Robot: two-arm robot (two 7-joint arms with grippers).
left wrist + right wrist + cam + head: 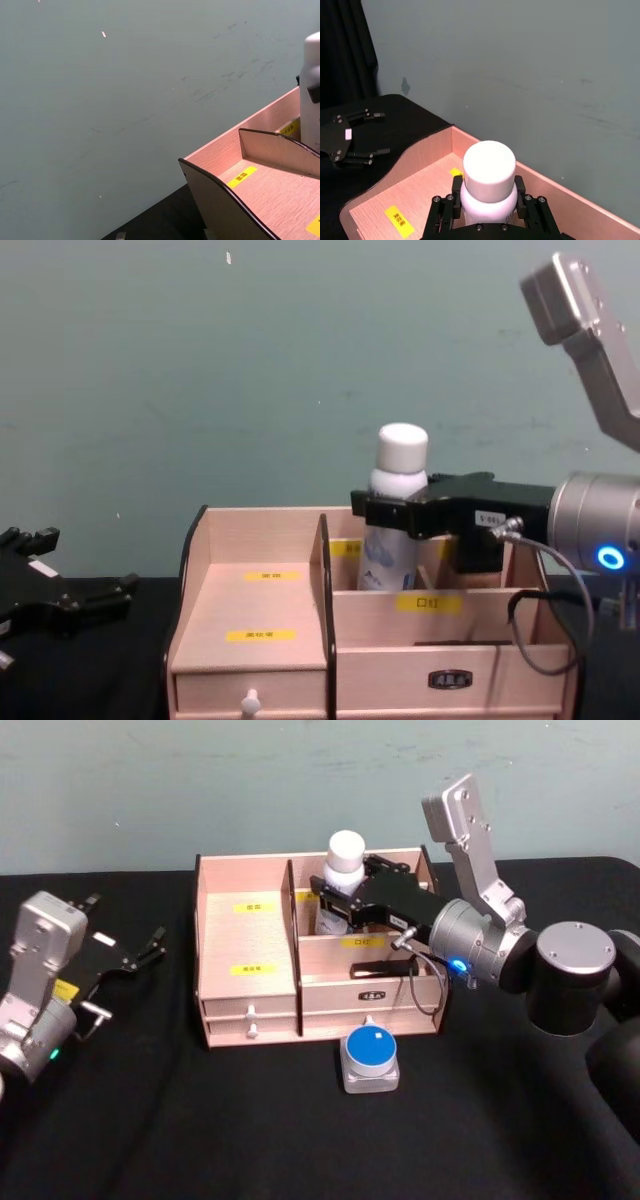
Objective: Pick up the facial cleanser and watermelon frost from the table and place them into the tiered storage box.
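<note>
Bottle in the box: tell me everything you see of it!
The bottle is white and looks plastic, with a fat round cap and blue print on its label lower down. It is upright, its lower part inside a rear compartment of the box, right of the tall divider; its base is hidden. The right gripper is shut on it just below the cap.

This looks like a robot lab or test bench. The table [200,1150] is draped in plain black cloth and backed by a bare, scuffed grey-green wall [200,780], with a black curtain [342,45] at one side. A metal left arm [40,990] and right arm [560,970] flank a yellow-labelled wooden box [248,935], set out like a test prop.
</note>
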